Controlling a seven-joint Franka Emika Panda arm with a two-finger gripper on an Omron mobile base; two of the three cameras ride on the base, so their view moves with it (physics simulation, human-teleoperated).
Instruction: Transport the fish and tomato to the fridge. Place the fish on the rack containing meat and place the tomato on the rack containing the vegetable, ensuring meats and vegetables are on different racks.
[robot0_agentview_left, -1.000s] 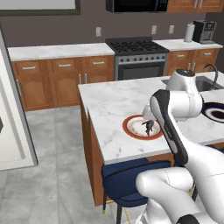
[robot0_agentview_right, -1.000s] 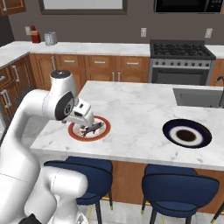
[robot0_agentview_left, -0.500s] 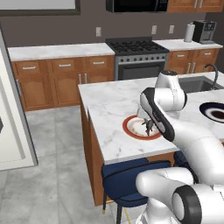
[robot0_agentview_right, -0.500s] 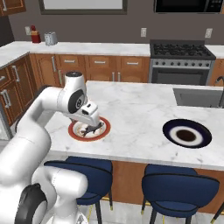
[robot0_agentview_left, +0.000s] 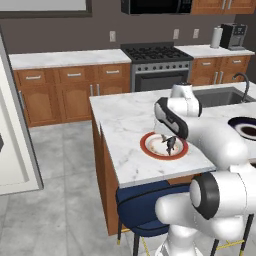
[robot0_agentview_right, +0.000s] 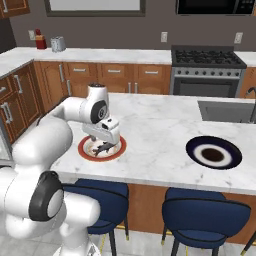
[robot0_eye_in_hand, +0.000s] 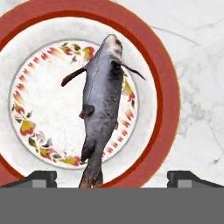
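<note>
While gripper (robot0_eye_in_hand: 111, 177) hangs wide open at frame bottom, fish (robot0_eye_in_hand: 103, 109) lies centre, on red-rimmed plate (robot0_eye_in_hand: 164, 87), marble counter (robot0_eye_in_hand: 197, 57) upper right.

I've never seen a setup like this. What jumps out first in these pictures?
Most striking is the big white robot arm bent over the marble island counter, its open gripper hovering just above a grey fish. The fish lies on a red-rimmed flowered plate near the counter's edge. Farther along the counter sits a dark blue plate.
</note>
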